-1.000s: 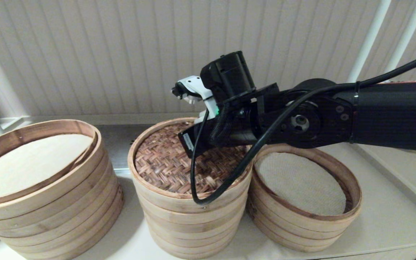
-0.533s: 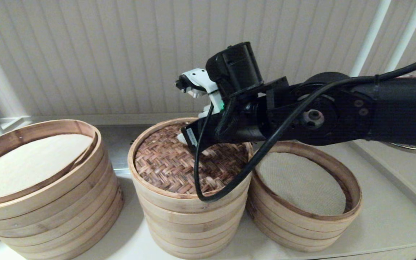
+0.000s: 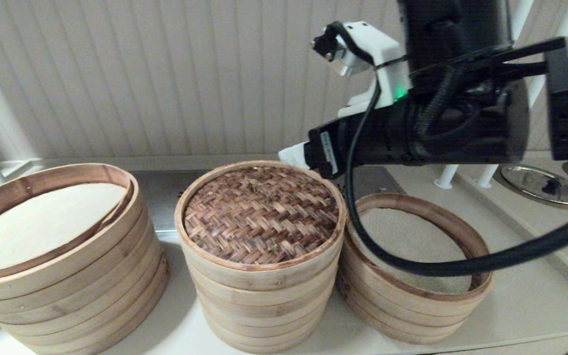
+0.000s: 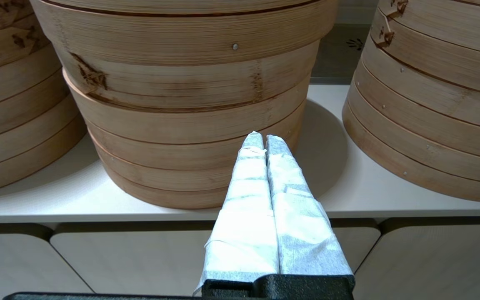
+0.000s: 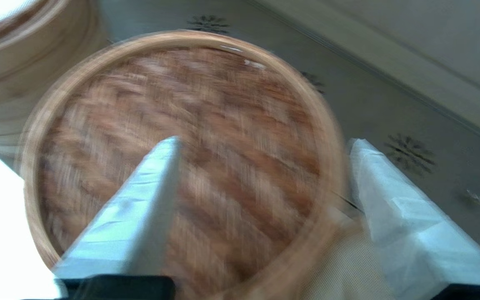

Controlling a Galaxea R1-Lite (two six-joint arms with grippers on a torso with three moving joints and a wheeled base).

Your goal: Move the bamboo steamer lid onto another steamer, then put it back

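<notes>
The bamboo steamer lid (image 3: 262,214), dark herringbone weave in a pale hoop, rests on top of the tall middle stack (image 3: 259,305). The low steamer (image 3: 414,246) with an off-white mesh liner stands uncovered right beside it, partly crossed by a black cable. My right gripper (image 3: 295,156) hangs in the air above the lid's far right rim, touching nothing. The right wrist view shows this gripper (image 5: 265,141) open, with the lid (image 5: 206,137) below and nothing between its fingers. My left gripper (image 4: 263,137) is shut and empty, low in front of the counter.
A much wider stack (image 3: 62,261) with a cream liner stands at the left. White posts (image 3: 445,180) and round metal drains (image 3: 540,183) lie at the far right. A ribbed wall closes the back. The counter's front edge (image 4: 98,212) runs just below the stacks.
My right gripper has lifted off the lid and swung up and to the right. The lid stays on the middle stack. The left arm has not moved.
</notes>
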